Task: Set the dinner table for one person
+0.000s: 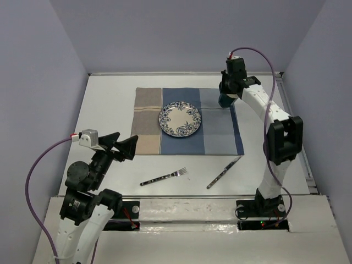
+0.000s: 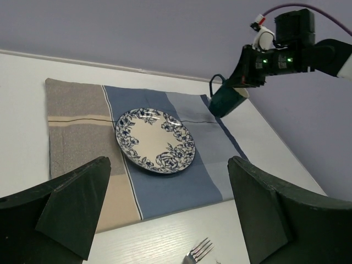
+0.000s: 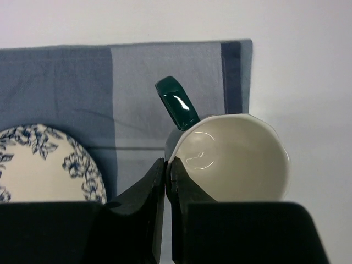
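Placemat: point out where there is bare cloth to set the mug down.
Two free patches on the placemat: the tan strip left of the plate, and the pale blue strip between the plate and the right edge, nearer than the mug held by the right gripper. The table in front is more crowded: fork, knife, and the open left gripper.

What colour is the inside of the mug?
Cream white. The mug shows best in the right wrist view.

1. The dinner table [image 1: 107,104] is big, flat and white, shaped like a rectangle.
2. It lies level, with pale purple walls [image 1: 33,82] along its left, far and right sides.
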Tool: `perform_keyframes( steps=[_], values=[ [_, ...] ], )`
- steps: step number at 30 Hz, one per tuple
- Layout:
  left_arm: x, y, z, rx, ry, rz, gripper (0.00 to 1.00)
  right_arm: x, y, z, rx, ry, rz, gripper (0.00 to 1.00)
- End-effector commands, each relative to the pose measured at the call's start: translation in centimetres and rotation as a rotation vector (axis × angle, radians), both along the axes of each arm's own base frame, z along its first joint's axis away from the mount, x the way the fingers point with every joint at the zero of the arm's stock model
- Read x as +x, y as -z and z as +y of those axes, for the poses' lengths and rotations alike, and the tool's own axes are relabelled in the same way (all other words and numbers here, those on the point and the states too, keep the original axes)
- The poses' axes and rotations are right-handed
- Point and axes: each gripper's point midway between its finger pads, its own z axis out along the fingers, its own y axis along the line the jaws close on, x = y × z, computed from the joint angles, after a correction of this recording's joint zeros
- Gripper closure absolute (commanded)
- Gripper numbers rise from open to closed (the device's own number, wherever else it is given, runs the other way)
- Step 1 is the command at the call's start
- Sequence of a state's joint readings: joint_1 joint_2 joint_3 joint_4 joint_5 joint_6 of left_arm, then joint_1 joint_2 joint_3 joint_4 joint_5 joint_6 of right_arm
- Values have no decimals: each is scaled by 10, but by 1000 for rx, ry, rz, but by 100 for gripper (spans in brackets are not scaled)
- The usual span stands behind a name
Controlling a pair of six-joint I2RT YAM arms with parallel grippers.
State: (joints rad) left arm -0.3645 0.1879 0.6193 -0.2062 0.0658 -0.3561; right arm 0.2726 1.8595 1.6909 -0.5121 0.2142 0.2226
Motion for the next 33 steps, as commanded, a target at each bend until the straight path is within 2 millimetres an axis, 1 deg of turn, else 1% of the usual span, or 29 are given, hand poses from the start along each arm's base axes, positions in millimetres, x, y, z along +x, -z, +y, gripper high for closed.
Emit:
perform_keyframes(
  steps=[1, 2, 4, 5, 7, 8, 9, 12, 13, 16, 18, 19, 21, 22, 23, 24, 25, 26, 27, 28, 29, 30, 33],
  values=[
    [8, -4, 1, 7, -16, -11, 1, 49, -43, 13, -44, -80, -133, 100],
    [9, -3, 1, 8, -17, -7, 1, 63, -39, 16, -51, -82, -131, 100],
    [9, -2, 1, 10, -19, -4, 1, 72, -30, 19, -69, -99, -109, 100],
    [10, -2, 1, 10, -22, -4, 1, 80, -27, 22, -70, -105, -111, 100],
    [11, -2, 1, 12, -22, -2, 1, 85, -21, 23, -78, -112, -105, 100],
    [11, -1, 2, 12, -25, 1, 1, 88, -12, 24, -83, -115, -91, 100],
    [11, -1, 2, 13, -24, -1, 1, 90, -13, 24, -84, -113, -94, 100],
    [12, 0, 2, 13, -26, 3, 1, 92, -3, 25, -88, -118, -79, 100],
    [13, 0, 2, 16, -27, 5, 1, 93, 4, 27, -83, -129, -66, 100],
    [13, 0, 2, 16, -25, 5, 1, 92, 15, 29, -80, -134, -44, 100],
    [13, 0, 2, 15, -27, 4, 1, 92, 19, 28, -83, -133, -37, 87],
    [13, 0, 2, 15, -25, 2, 1, 91, 18, 30, -79, -138, -38, 72],
    [13, 0, 2, 14, -25, 3, 1, 89, 11, 30, -74, -147, -48, 62],
    [13, -1, 3, 15, -28, 1, 1, 88, 6, 29, -73, -141, -53, 55],
    [13, -1, 3, 14, -30, 1, 1, 86, -5, 29, -69, -142, -70, 51],
    [13, -1, 3, 14, -30, -1, 1, 85, -5, 30, -66, -143, -69, 50],
    [13, -1, 4, 13, -33, 0, 1, 82, -16, 29, -56, -142, -85, 50],
    [13, -2, 4, 13, -33, -4, 1, 80, -22, 29, -49, -138, -90, 49],
    [13, -2, 4, 13, -34, -5, 1, 74, -34, 33, -41, -145, -108, 49],
    [13, -2, 4, 12, -34, -5, 1, 70, -39, 34, -25, -139, -112, 49],
    [13, -2, 4, 10, -34, -4, 1, 65, -46, 38, -14, -143, -120, 49],
    [12, -2, 4, 11, -34, -6, 1, 52, -57, 45, -3, -155, -130, 48],
    [12, -2, 4, 9, -33, -7, 1, 21, -61, 62, 28, -160, -114, 48]
  ],
)
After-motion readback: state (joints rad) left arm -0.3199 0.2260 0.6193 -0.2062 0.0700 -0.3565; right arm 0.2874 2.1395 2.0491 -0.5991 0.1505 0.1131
